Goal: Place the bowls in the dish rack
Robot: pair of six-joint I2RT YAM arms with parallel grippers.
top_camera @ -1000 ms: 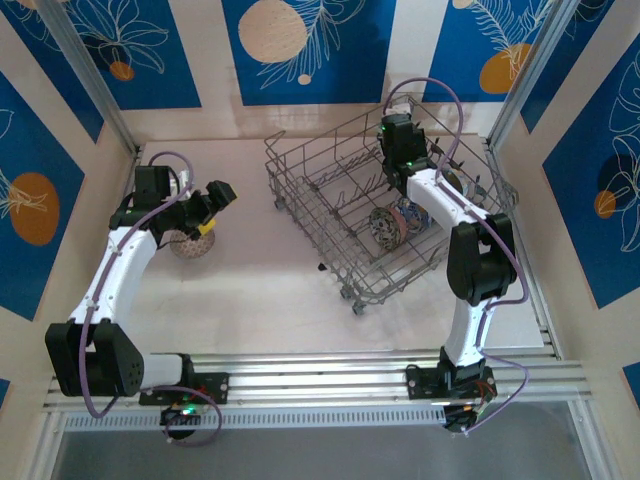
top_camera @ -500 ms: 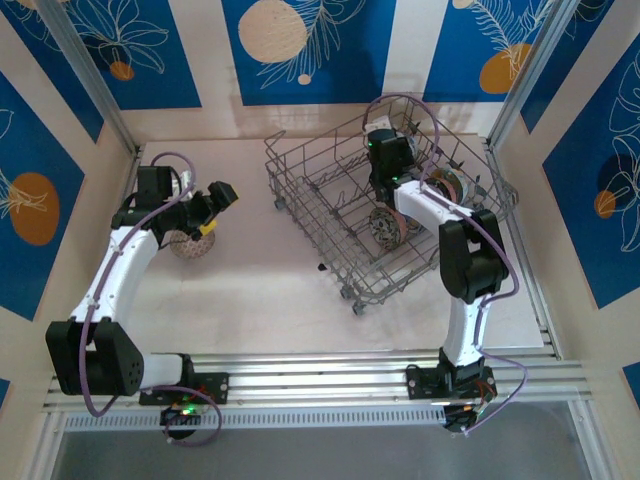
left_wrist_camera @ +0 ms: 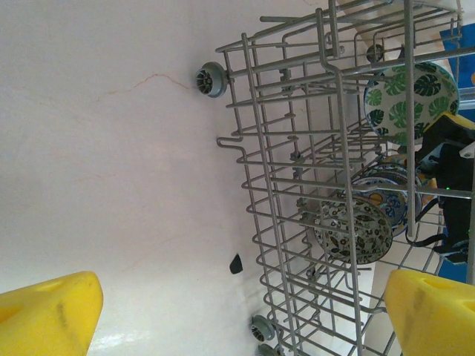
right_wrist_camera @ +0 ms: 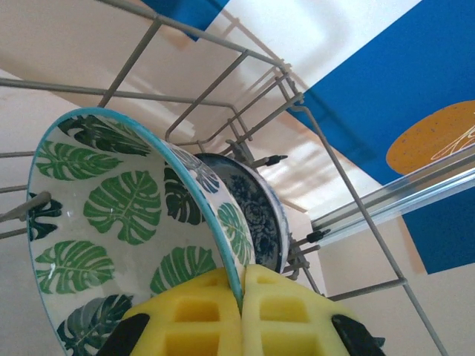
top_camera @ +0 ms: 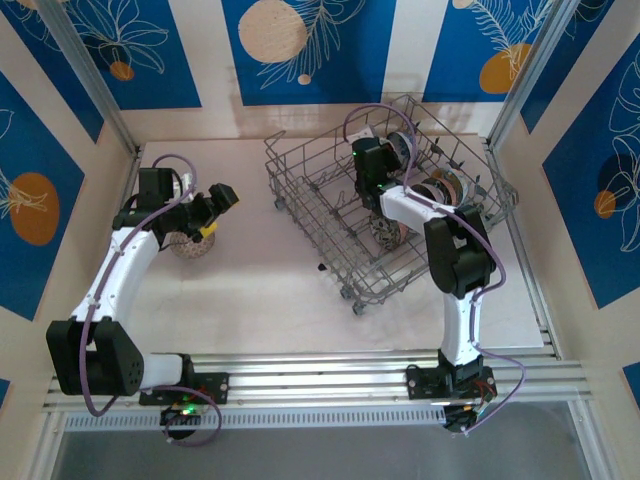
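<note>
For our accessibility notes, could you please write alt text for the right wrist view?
The right arm's yellow fingers are shut on the rim of a green-leaf bowl, held tilted on edge among the grey wires of the dish rack. Just behind it, a dark blue patterned bowl stands in the rack, with a blue-and-cream wall beyond.

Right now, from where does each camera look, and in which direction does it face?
Top external: above and behind the arms, facing down at the table and dish rack; the left arm, right arm, left tool and right tool show.
Left wrist: beside the rack, facing across the table at its side; its yellow fingers stand wide apart at the bottom corners.
Right wrist: inside the rack, facing across it toward the back walls; its fingers pinch the rim of the leaf bowl.
Shared: both wrist views show the leaf bowl.
</note>
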